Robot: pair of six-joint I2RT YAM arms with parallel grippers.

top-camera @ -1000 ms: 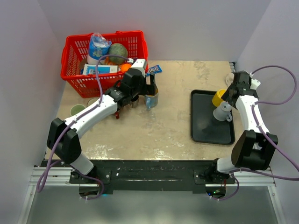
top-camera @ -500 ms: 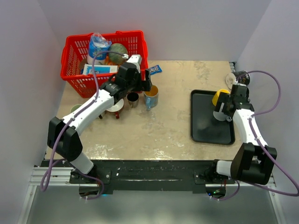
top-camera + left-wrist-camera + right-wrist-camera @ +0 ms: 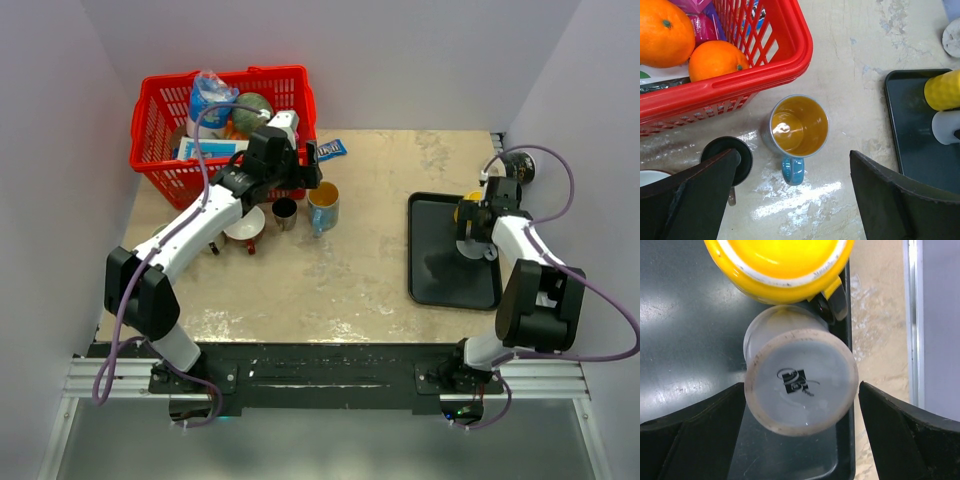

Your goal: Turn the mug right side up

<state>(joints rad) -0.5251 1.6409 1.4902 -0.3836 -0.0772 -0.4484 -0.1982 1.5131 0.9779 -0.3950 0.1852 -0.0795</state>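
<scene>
The mug [image 3: 799, 127] stands upright under the left gripper [image 3: 793, 155] — fingers spread; the right gripper [image 3: 801, 387], spread too, flanks an apparently inverted cup [image 3: 800, 377].

Basket [image 3: 170, 183] far left — tray [image 3: 440, 275] right
Mug [image 3: 323, 206] stands just before the basket; an inverted cup [image 3: 801, 381] sits on the tray.
</scene>
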